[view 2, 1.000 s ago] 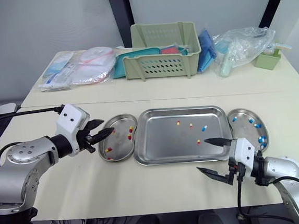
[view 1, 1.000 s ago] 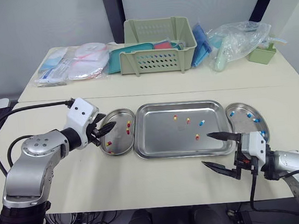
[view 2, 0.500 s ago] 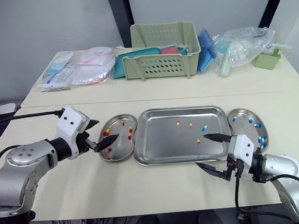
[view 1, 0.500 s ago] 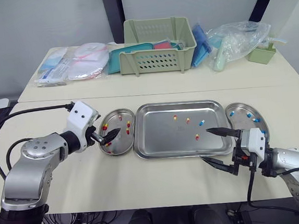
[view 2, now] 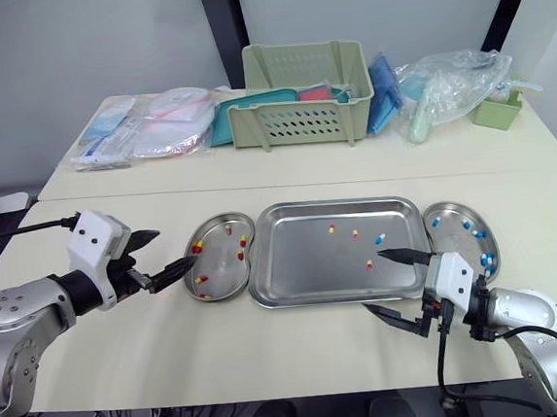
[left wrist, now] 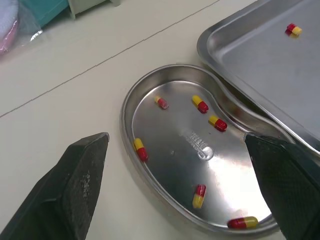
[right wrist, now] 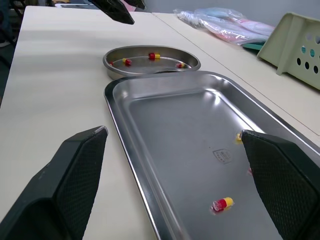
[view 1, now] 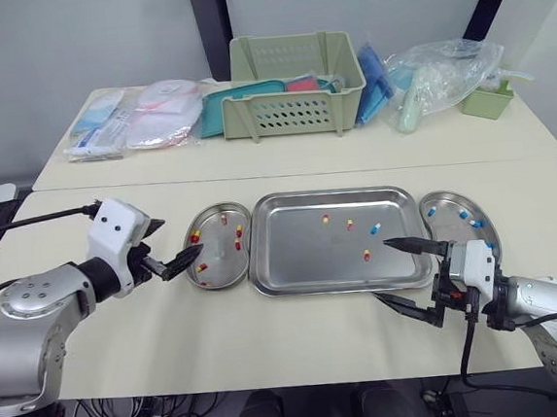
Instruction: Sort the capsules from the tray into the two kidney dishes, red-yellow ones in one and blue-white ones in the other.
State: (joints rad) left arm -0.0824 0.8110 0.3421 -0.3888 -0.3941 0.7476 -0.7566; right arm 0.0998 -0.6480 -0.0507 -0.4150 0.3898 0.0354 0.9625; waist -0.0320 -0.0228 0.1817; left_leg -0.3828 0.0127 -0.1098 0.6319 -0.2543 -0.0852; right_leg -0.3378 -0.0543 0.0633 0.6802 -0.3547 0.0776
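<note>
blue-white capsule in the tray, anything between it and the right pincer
Nothing visible. The open right pincer sits at the near rim of the tray, with bare tray floor up to the blue-white capsule; a red-yellow capsule lies close beside that path.

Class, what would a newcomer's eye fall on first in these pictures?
A steel tray lies centrally, a few capsules scattered in it. The left kidney dish beside it holds red-yellow capsules, the right kidney dish blue-white ones. The left gripper is open by the left dish, the right gripper open at the tray's near corner.
</note>
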